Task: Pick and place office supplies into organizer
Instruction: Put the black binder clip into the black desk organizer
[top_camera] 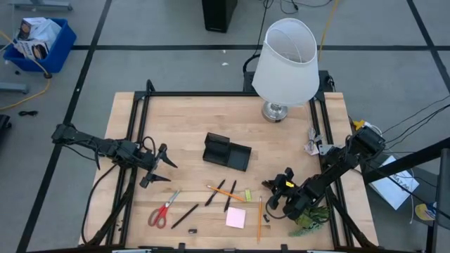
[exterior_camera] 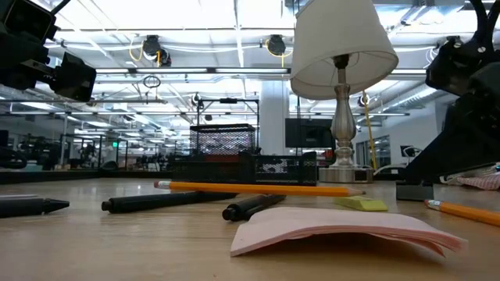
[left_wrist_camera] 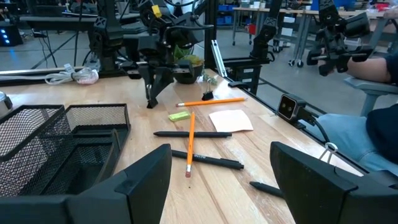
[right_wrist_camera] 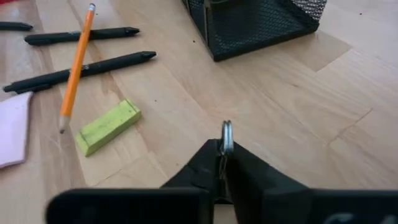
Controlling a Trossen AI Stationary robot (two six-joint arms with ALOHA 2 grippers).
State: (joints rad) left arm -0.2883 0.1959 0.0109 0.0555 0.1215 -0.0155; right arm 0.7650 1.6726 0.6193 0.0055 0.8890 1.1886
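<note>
On the wooden tabletop (top_camera: 281, 140), the black organizer (top_camera: 226, 152) is sitting mid-table, with pens (top_camera: 230, 195), pencils (top_camera: 225, 193), green eraser (top_camera: 247, 193) and pink pad (top_camera: 235, 217) lying nearer the front. The right claw (top_camera: 271, 186) is pinching a small metal clip (right_wrist_camera: 226, 137) beside the eraser; the left claw (top_camera: 169, 170) is hanging wide.

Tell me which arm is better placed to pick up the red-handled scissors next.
Left, probably: the left gripper hangs open near the scissors, while the right gripper is across the table, shut on a small metal clip.

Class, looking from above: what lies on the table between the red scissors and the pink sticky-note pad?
In the high view, one black pen lies slanted between the scissors and the pad.
</note>
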